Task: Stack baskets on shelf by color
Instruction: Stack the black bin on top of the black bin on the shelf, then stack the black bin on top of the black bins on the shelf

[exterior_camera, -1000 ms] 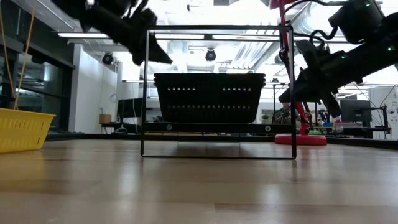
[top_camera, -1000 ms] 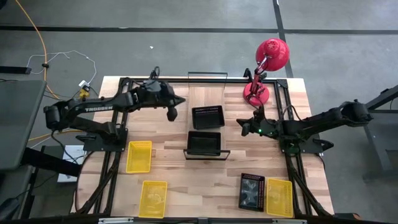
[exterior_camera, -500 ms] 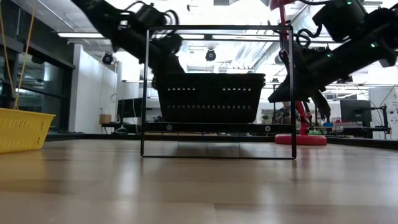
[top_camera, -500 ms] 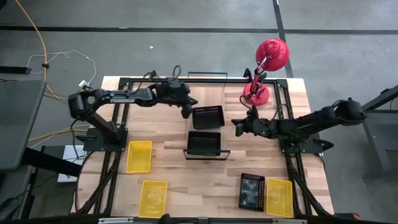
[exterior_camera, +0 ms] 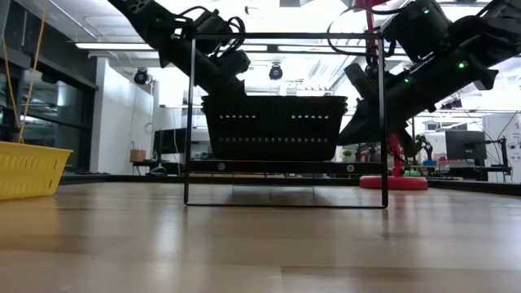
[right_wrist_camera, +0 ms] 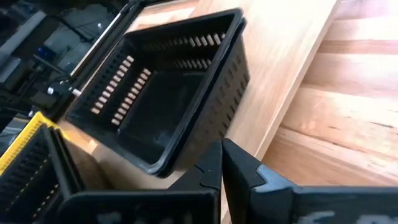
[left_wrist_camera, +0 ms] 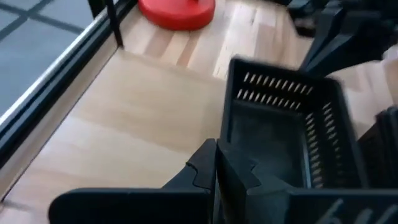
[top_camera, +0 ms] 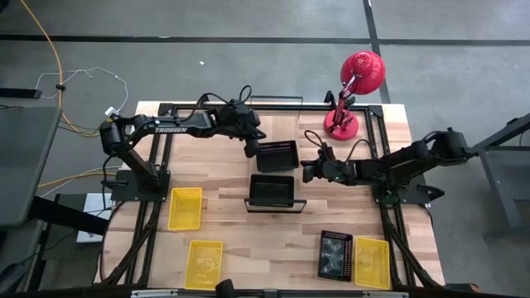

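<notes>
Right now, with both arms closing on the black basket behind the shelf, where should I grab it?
Grip the black basket by its short end walls, one hand per side: the left hand sits beside one end, the right hand off the other. It sits upright and open-topped, so each thin rim can probably be pinched from above. Both hands look shut; open them first.

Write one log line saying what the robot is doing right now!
left pincer: shut, at black basket left edge | right pincer: shut, beside its right edge | basket: on shelf, not gripped
</notes>
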`<control>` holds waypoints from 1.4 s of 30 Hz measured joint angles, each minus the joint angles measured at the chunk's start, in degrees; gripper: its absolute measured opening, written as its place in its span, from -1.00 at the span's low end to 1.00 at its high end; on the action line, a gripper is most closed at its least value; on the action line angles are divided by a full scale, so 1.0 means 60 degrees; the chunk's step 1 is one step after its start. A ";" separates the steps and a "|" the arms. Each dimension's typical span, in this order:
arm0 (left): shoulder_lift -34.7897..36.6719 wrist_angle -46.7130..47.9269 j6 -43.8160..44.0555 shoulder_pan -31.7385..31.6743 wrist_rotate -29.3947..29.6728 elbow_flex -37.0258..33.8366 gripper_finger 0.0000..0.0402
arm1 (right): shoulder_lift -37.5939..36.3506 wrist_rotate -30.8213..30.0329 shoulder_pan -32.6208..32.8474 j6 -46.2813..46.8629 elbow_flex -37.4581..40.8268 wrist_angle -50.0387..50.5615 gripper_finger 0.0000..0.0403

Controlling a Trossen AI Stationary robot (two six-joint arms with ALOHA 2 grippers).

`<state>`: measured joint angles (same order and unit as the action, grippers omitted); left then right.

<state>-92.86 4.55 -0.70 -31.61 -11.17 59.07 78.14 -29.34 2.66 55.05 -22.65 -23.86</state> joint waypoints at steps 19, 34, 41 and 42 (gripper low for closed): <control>0.0425 0.1129 -0.0495 -0.0627 0.0425 -0.0011 -1.00 | 0.0037 0.1315 0.0004 -0.1016 -0.0543 0.0022 -1.00; 0.4984 -0.0427 0.1006 -0.0381 -0.0750 -0.1389 -1.00 | -0.3857 0.4206 0.0798 -0.1642 -0.1031 0.5635 -1.00; 0.6969 -0.2557 0.2233 0.0885 0.0501 -0.3282 -1.00 | -0.3877 0.5775 0.2515 -0.2051 -0.3018 0.9841 -1.00; 0.7173 -0.2575 0.2274 0.1025 0.0811 -0.3430 -1.00 | -0.3833 0.5941 0.2726 -0.1933 -0.3099 0.9927 -1.00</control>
<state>-49.82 -10.90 12.95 -25.46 -6.31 38.49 55.15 6.31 19.01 43.45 -41.25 35.71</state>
